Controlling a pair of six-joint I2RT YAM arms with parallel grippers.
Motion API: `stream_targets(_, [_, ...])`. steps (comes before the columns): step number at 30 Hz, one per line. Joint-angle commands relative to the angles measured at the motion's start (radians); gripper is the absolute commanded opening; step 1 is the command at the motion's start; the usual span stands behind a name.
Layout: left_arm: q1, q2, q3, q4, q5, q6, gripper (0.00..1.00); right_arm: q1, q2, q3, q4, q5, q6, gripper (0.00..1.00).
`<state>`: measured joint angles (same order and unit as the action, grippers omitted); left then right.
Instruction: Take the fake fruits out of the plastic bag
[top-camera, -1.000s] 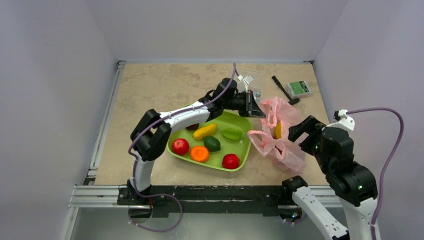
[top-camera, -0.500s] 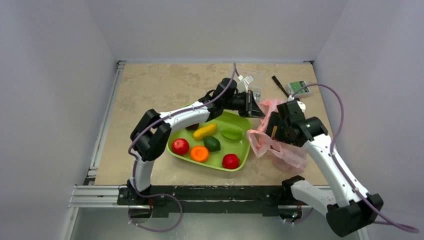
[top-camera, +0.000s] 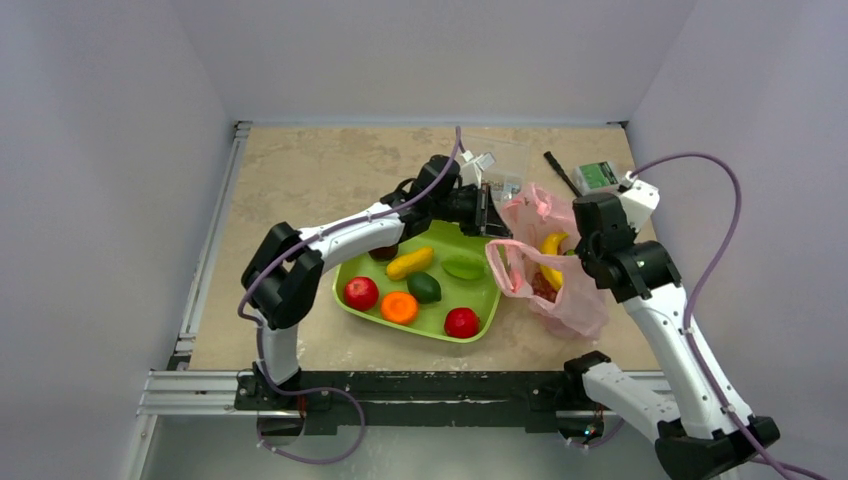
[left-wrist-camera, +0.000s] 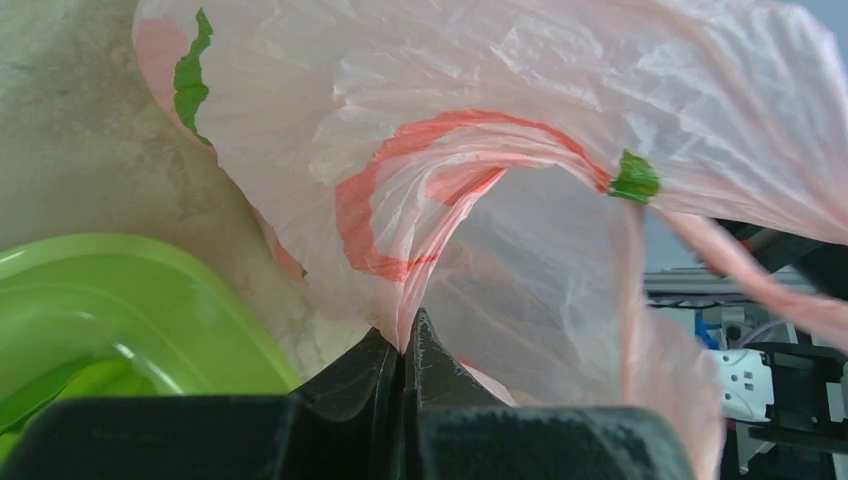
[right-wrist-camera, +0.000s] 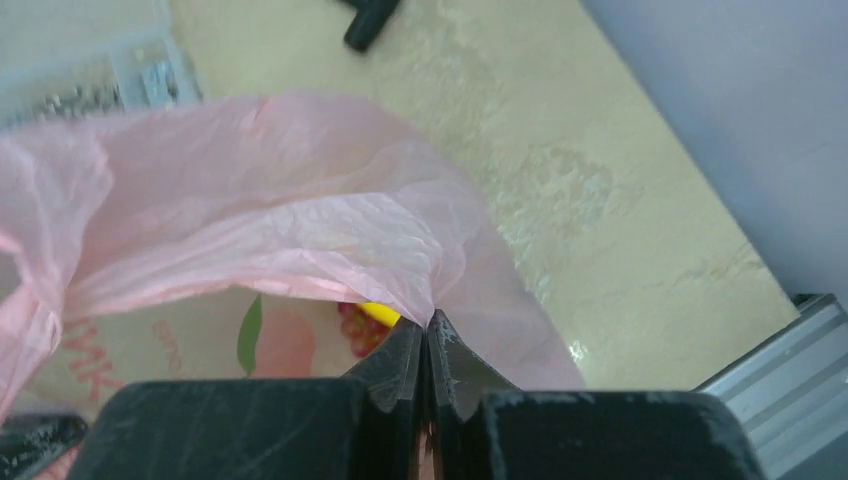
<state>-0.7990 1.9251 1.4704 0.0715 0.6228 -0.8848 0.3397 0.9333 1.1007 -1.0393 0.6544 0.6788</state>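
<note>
The pink plastic bag (top-camera: 560, 300) lies right of the green tray (top-camera: 488, 300), its mouth held apart between both grippers. My left gripper (top-camera: 495, 220) is shut on the bag's far left rim; in the left wrist view the film (left-wrist-camera: 520, 120) is pinched between its fingertips (left-wrist-camera: 405, 340). My right gripper (top-camera: 575, 250) is shut on the right rim, and its tips (right-wrist-camera: 427, 325) clamp the bag (right-wrist-camera: 300, 230). Inside the bag show a yellow banana (top-camera: 552, 245) (right-wrist-camera: 380, 313) and a dark red grape bunch (top-camera: 545, 290) (right-wrist-camera: 352, 325).
The tray (left-wrist-camera: 120, 290) holds two red round fruits (top-camera: 361, 292), an orange one (top-camera: 400, 307), a dark green one (top-camera: 424, 287), a stubby yellow one (top-camera: 410, 262) and a light green one (top-camera: 463, 268). A clear parts box (top-camera: 505, 160), black hammer (top-camera: 568, 180) and small green-topped box (top-camera: 600, 177) lie behind.
My right arm swung in from the near right to the bag and its jaws closed on the rim. The bag's mouth now stands wider, showing the banana and grapes.
</note>
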Motion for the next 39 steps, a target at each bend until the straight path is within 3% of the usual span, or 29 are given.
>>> stream_targets(1, [0.039,-0.097,-0.061,-0.058,-0.031,0.104,0.00,-0.030,-0.063,0.121,0.088,0.273,-0.032,0.00])
stream_targets(5, [0.056,-0.121,-0.108,-0.117,-0.057,0.134,0.00,-0.053,-0.086,0.193,0.156,0.353,-0.135,0.00])
stream_targets(9, [0.058,-0.128,-0.103,-0.138,-0.052,0.149,0.00,-0.053,-0.134,0.161,0.324,0.197,-0.309,0.00])
stream_targets(10, [0.058,-0.128,-0.094,-0.145,-0.042,0.149,0.03,-0.054,-0.138,0.156,0.329,0.159,-0.317,0.00])
stream_targets(14, [0.055,-0.161,-0.076,-0.189,-0.027,0.150,0.32,-0.053,-0.130,0.152,0.310,0.023,-0.339,0.00])
stream_targets(17, [0.052,-0.242,-0.130,-0.163,-0.041,0.162,0.45,-0.053,-0.122,0.149,0.294,-0.026,-0.349,0.00])
stream_targets(22, [0.038,-0.441,-0.341,0.017,-0.049,0.177,0.56,-0.054,-0.115,0.148,0.276,-0.074,-0.349,0.00])
stream_targets(25, [-0.033,-0.554,-0.426,0.075,-0.074,0.225,0.60,-0.053,-0.113,0.145,0.276,-0.090,-0.349,0.00])
stream_targets(30, [-0.254,-0.630,-0.516,0.164,-0.357,0.279,0.61,-0.053,-0.105,0.145,0.283,-0.100,-0.345,0.00])
stream_targets(33, [-0.365,-0.622,-0.543,0.271,-0.595,0.247,0.69,-0.053,-0.100,0.143,0.287,-0.111,-0.343,0.00])
stream_targets(39, [-0.395,-0.533,-0.451,0.223,-0.905,0.013,0.72,-0.053,-0.107,0.135,0.283,-0.103,-0.344,0.00])
